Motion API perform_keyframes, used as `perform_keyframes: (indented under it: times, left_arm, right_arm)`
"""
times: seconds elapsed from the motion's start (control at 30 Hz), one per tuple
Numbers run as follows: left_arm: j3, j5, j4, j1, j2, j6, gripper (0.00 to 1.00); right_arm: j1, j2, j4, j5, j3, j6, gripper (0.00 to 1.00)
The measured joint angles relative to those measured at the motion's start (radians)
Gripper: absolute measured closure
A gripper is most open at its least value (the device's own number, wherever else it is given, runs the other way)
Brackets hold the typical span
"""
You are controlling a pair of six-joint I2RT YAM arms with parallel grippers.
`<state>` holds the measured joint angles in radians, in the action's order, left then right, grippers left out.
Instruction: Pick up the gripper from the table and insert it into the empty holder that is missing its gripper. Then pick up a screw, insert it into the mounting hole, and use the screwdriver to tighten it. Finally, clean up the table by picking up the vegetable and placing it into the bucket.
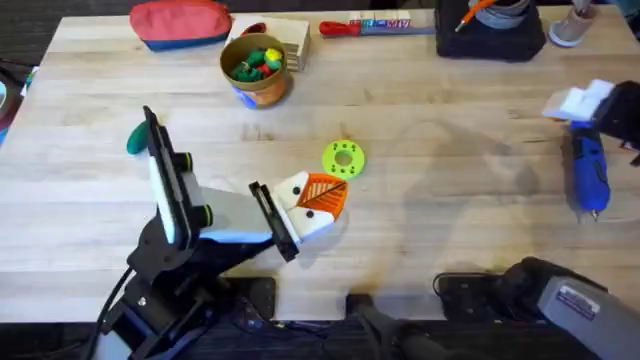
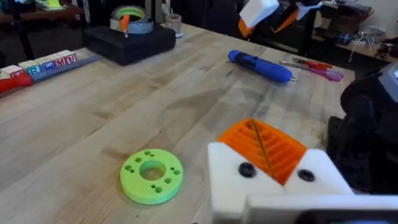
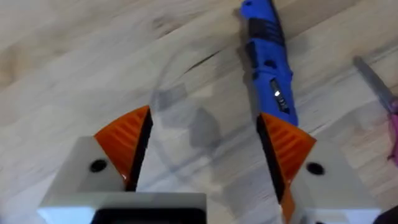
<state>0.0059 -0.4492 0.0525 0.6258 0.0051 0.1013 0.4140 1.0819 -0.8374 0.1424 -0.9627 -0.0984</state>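
The right gripper (image 3: pixel 202 146) hangs wide open above the blue screwdriver (image 3: pixel 268 59), which lies at the table's (image 1: pixel 440 220) right edge. I'd say picking up the screwdriver is next: drop and clamp its barrel. The left gripper (image 2: pixel 272 152) rests closed near the green disc (image 2: pixel 152 175).

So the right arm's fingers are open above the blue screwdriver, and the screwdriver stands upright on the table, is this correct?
Not quite. The screwdriver is not upright: it lies flat on the table, as the right wrist view shows, and the overhead view agrees. The rest holds: the right gripper is above it, its orange-padded fingers spread apart.
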Motion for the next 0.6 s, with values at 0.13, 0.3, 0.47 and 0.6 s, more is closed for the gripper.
perform_keyframes:
  times: [0.13,0.3,0.47,0.6]
  left_arm:
    - [0.000,0.000,0.000,0.000,0.000,0.000,0.992]
    - [0.000,0.000,0.000,0.000,0.000,0.000,0.992]
    - [0.000,0.000,0.000,0.000,0.000,0.000,0.992]
    - [0.000,0.000,0.000,0.000,0.000,0.000,0.992]
  right_arm:
    - [0.136,0.140,0.094,-0.001,0.000,0.021,0.010]
    - [0.221,0.271,0.103,-0.045,0.000,0.219,0.010]
    - [0.251,0.366,0.203,-0.069,0.004,0.467,0.011]
    - [0.267,0.388,0.294,-0.073,0.004,0.528,0.011]
